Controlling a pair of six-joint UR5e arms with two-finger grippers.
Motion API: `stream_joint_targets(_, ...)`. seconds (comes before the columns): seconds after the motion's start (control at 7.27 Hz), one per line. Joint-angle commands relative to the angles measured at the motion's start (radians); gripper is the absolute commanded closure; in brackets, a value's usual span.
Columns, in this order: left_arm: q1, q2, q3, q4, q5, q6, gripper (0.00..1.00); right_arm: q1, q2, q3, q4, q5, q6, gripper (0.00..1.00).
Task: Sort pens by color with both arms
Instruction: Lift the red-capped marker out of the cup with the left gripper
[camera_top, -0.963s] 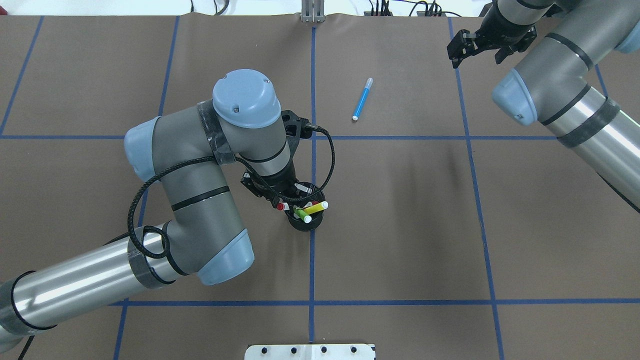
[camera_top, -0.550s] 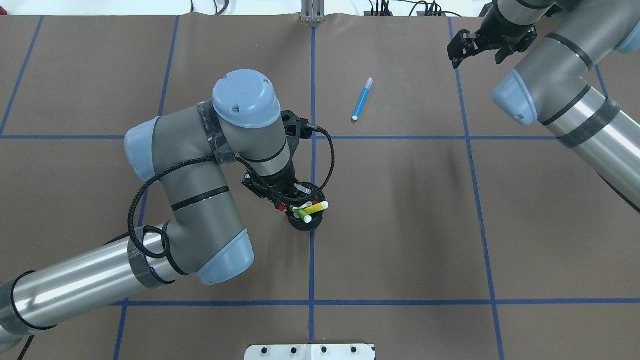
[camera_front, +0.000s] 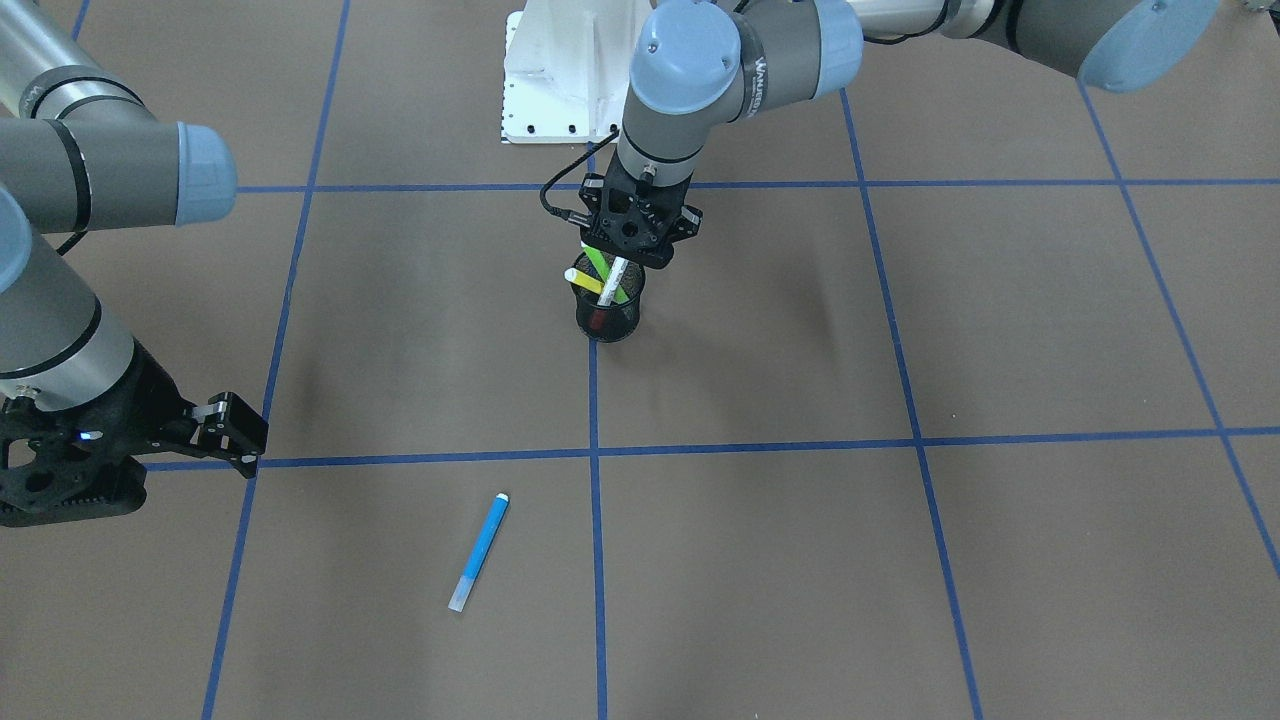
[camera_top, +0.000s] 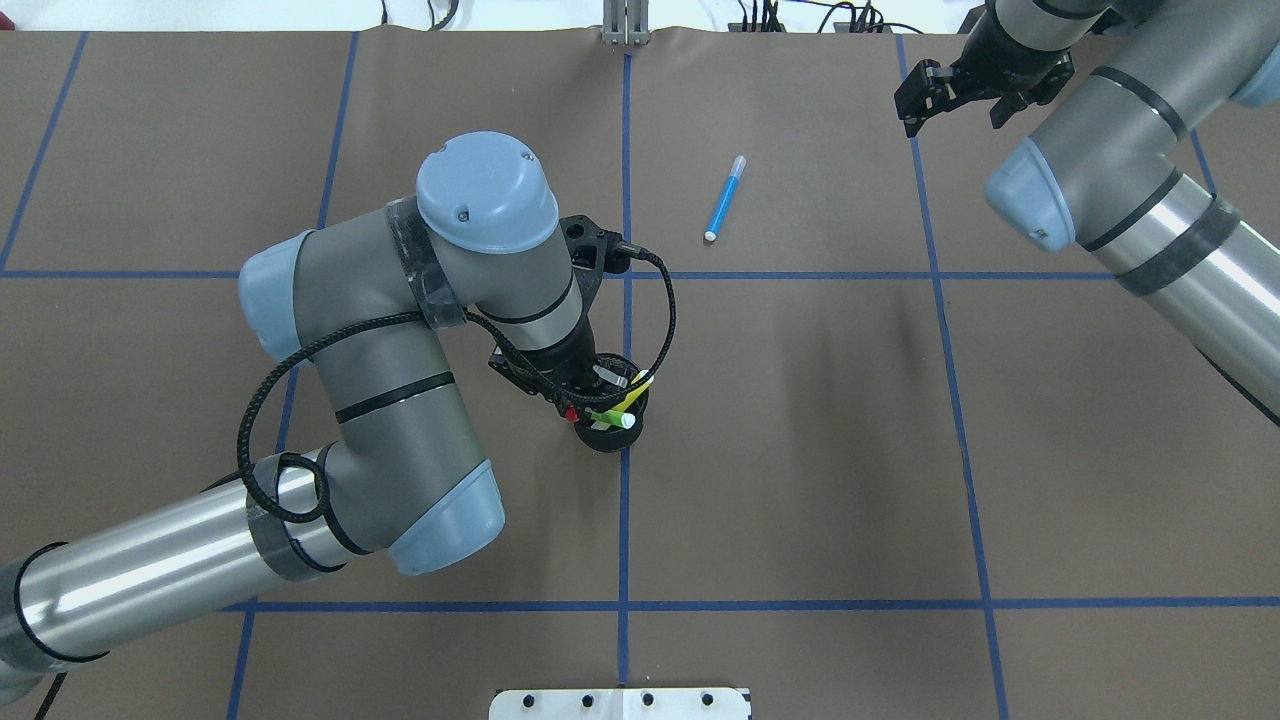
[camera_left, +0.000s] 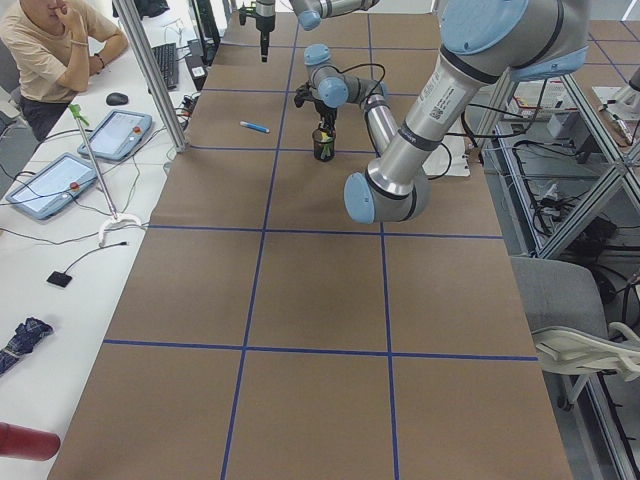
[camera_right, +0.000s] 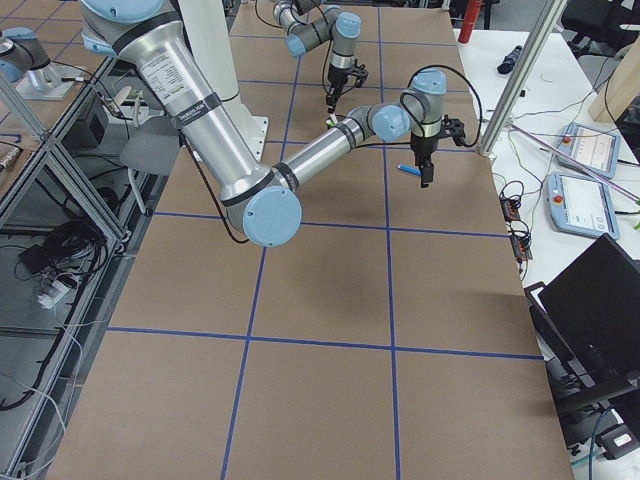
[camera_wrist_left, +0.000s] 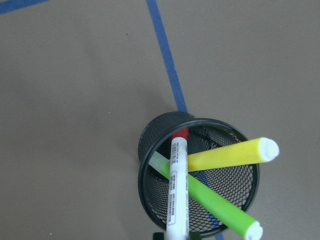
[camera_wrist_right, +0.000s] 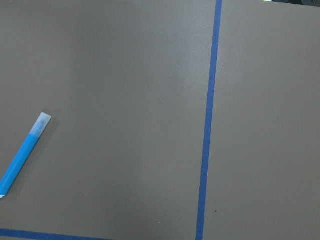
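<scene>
My left gripper (camera_top: 583, 393) hangs over the black mesh cup (camera_top: 606, 442) and is shut on the white-barrelled pen with the red cap (camera_wrist_left: 178, 190), which slants down into the cup (camera_wrist_left: 150, 135). The green pen (camera_wrist_left: 215, 205) and the yellow pen (camera_wrist_left: 230, 154) lean in the same cup (camera_front: 610, 318). The blue pen (camera_top: 724, 198) lies flat on the table farther out and also shows in the right wrist view (camera_wrist_right: 22, 160). My right gripper (camera_top: 955, 108) is open and empty at the far right, well away from the blue pen (camera_front: 480, 552).
Blue tape lines (camera_top: 624, 520) divide the brown table cover into squares. The white pedestal base (camera_top: 620, 703) sits at the near edge. A person (camera_left: 50, 40) sits at a side table with tablets beyond the table's left end.
My left arm has risen a little over the cup with the white-and-red pen. The yellow and green pens have shifted in the cup. The right arm and blue pen have not moved.
</scene>
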Motion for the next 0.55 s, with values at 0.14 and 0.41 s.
stream_joint_targets(0.14,-0.022,0.043,-0.109,0.013,0.001,-0.001,1.0,-0.002,0.001,0.0,0.001,0.0,0.0,0.0)
stream_joint_targets(0.41,-0.059,0.08,-0.233,0.041,0.003,-0.003,1.0,0.0,0.003,0.0,0.001,-0.002,0.0,0.0)
